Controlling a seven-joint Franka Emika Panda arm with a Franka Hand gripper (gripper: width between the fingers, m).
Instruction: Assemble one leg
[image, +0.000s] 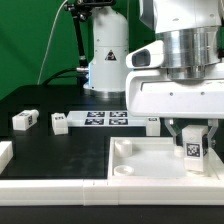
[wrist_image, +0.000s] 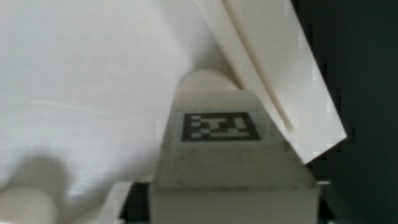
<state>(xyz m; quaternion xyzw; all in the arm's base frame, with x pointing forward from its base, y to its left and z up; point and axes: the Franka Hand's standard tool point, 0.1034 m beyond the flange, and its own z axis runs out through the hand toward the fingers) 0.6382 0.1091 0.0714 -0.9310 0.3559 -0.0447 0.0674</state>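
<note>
My gripper (image: 193, 140) is shut on a leg (image: 194, 150), a small white block with a black-and-white tag on its face. It holds the leg upright over the right part of the large white square panel (image: 140, 165), near its raised rim. In the wrist view the leg (wrist_image: 222, 130) fills the middle between my fingers, its tag facing the camera, with the panel surface (wrist_image: 89, 80) and its rim (wrist_image: 276, 80) behind. Two other legs (image: 25, 120) (image: 60, 122) lie on the black table at the exterior view's left.
The marker board (image: 108, 119) lies behind the panel. Another small white block (image: 152, 122) lies at its right end. A white part (image: 4, 152) shows at the left edge. The arm's base (image: 108, 55) stands at the back.
</note>
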